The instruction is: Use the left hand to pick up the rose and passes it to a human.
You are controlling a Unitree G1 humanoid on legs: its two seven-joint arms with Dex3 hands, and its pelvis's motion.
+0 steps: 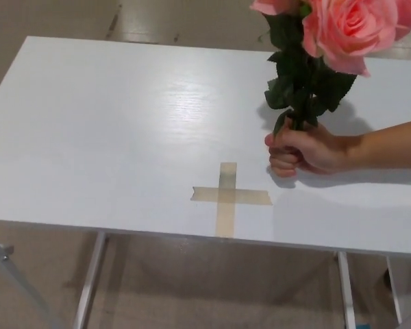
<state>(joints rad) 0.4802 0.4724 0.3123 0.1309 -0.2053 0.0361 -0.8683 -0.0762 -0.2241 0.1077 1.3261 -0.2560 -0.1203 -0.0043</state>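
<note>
Neither robot hand is showing in the head view, so their state cannot be told. A person's hand, reaching in from the right, is clenching the stem of the pink rose and holding it upright over the white surface. Just left and nearer, a tape cross is lying flat.

White bench on pale metal legs, standing on a tan floor. Tape cross stuck flat near the front edge, right of centre. A person's fist rests on the top, just right of the cross
</note>
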